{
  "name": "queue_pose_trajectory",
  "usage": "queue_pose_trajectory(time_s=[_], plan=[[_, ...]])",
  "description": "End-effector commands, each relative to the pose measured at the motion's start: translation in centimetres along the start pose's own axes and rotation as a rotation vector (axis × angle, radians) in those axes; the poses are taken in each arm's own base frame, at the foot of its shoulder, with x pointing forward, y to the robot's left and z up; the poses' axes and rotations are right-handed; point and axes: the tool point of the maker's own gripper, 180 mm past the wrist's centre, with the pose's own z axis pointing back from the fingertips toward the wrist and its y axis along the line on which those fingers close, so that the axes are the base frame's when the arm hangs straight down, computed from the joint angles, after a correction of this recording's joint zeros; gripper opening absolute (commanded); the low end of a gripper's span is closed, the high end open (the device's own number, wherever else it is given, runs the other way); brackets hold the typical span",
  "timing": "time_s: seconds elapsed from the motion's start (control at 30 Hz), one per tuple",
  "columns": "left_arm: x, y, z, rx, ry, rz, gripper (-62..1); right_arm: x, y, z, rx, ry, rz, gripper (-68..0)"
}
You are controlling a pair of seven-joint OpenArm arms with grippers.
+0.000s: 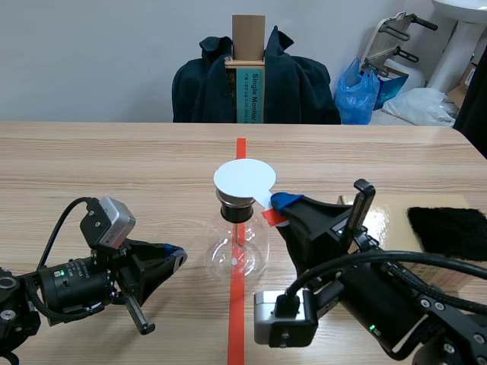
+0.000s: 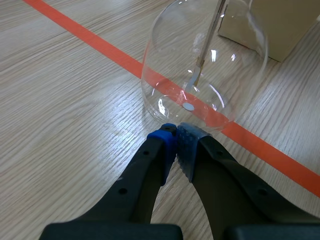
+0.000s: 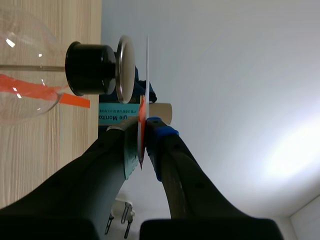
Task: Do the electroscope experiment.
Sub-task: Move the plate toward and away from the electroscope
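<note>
Nearest, right gripper (image 1: 280,204): pinches orange-red tab (image 1: 272,216) of white disc (image 1: 243,179), pads closed on it. Holds disc flat just above metal cap (image 3: 125,69) of electroscope (image 1: 237,243), thin gap between. Stands on tape line mid-table: glass flask (image 2: 200,65), black stopper (image 3: 90,68), rod (image 2: 210,35) inside. Left gripper (image 2: 176,132): rests low beside flask base, pads pressed together, nothing between. Lies on beige board (image 1: 396,209), far right: black cloth (image 1: 449,232).

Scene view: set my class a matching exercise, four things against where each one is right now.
Things:
1 white disc
2 black cloth
3 left gripper
4 glass flask

Places:
A lying on the tan board
B standing on the tape line
C pinched in the right gripper, over the flask's top
D shut on nothing, low beside the flask

Pairs: 1-C, 2-A, 3-D, 4-B.
</note>
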Motion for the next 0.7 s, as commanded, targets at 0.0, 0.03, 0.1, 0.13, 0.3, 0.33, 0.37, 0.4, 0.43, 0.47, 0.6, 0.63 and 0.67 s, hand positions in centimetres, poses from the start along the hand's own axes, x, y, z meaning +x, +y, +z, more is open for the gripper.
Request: queue_pose_trajectory(time_s=[0.0,0.03,0.1,0.13,0.3,0.33,0.37,0.4,0.43,0.47,0.6,0.63,0.67], plan=[[1.2,0.4,-0.3,0.005,-0.036,-0.009,-58.0,0.0,-0.6,0.0,-0.018,-0.011,0.016,-66.7],[1.2,0.4,-0.3,0.005,-0.036,-0.009,-58.0,0.0,-0.6,0.0,-0.018,-0.013,0.017,-66.7],[1.2,0.4,-0.3,0.005,-0.036,-0.009,-58.0,0.1,-0.6,0.0,-0.018,-0.018,0.017,-66.7],[1.2,0.4,-0.3,0.005,-0.036,-0.009,-58.0,0.1,-0.6,0.0,-0.018,-0.018,0.017,-66.7],[1.2,0.4,-0.3,0.005,-0.036,-0.009,-58.0,0.1,-0.6,0.0,-0.018,-0.017,0.017,-66.7],[1.2,0.4,-0.3,0.005,-0.036,-0.009,-58.0,0.1,-0.6,0.0,-0.018,-0.016,0.017,-66.7],[1.2,0.4,-0.3,0.005,-0.036,-0.009,-58.0,-0.1,-0.6,0.0,-0.018,-0.01,0.017,-66.7],[1.2,0.4,-0.3,0.005,-0.036,-0.009,-58.0,-0.2,-0.6,0.0,-0.018,-0.001,0.017,-66.7],[1.2,0.4,-0.3,0.005,-0.036,-0.009,-58.0,-0.4,-0.6,0.0,-0.018,0.008,0.017,-66.7],[1.2,0.4,-0.3,0.005,-0.036,-0.009,-58.0,-0.6,-0.6,0.0,-0.018,0.021,0.017,-66.7],[1.2,0.4,-0.3,0.005,-0.036,-0.009,-58.0,-1.9,-0.6,0.1,-0.016,0.095,0.014,-66.7],[1.2,0.4,-0.3,0.005,-0.036,-0.009,-58.0,-2.2,-0.5,0.2,-0.015,0.114,0.012,-66.7],[1.2,0.4,-0.3,0.005,-0.036,-0.009,-58.0,-2.4,-0.4,0.4,-0.011,0.135,0.009,-66.7]])
